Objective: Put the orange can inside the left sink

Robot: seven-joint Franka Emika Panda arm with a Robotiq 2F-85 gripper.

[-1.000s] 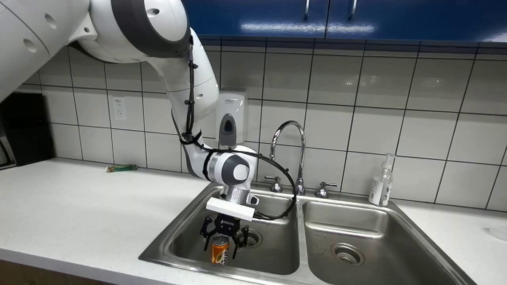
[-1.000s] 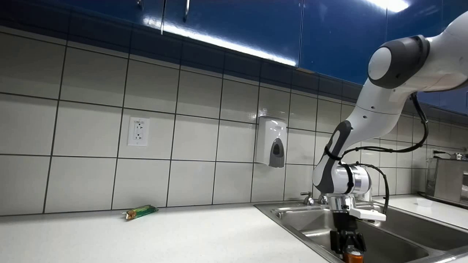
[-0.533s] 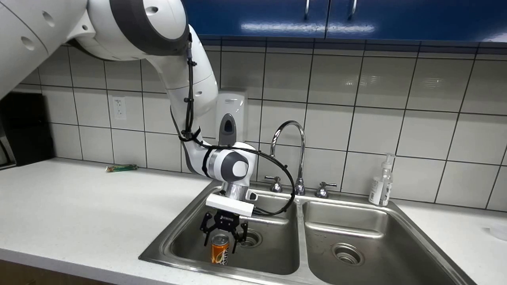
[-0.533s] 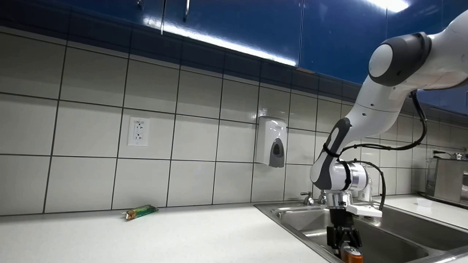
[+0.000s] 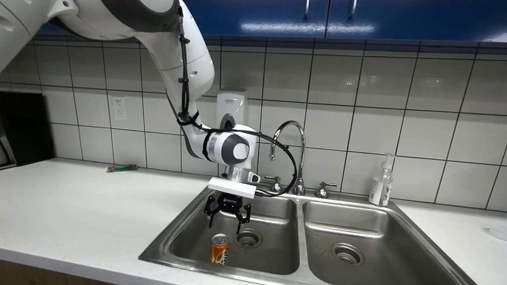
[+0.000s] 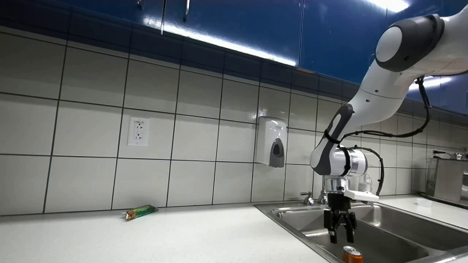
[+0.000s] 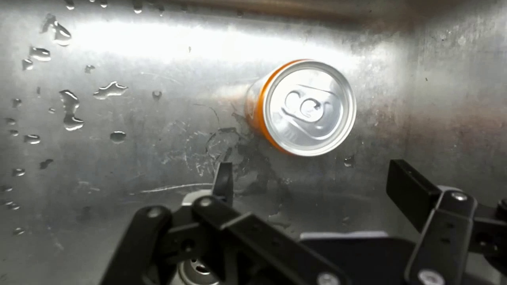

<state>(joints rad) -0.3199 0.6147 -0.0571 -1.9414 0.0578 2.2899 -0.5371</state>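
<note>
Standing upright in L sink (image 5: 269, 253), nr its front rim: can (image 5: 220, 250). Over L sink, higher than can & clear of it: end effector (image 5: 224, 229), fingers (image 7: 412, 194) wide apart. Drain (image 5: 248, 238) abt mid-floor of L sink. Bottle (image 5: 381, 186) well R of L sink; tap (image 5: 302, 158) by its back R corner. Green pkt (image 5: 121, 168) on surface (image 5: 91, 206), well L of & behind L sink.

the white desk (image 5: 87, 208) carries a green packet (image 5: 121, 168). the left sink (image 5: 271, 253), set into it, bears the orange can (image 5: 220, 250), standing upright.
</note>
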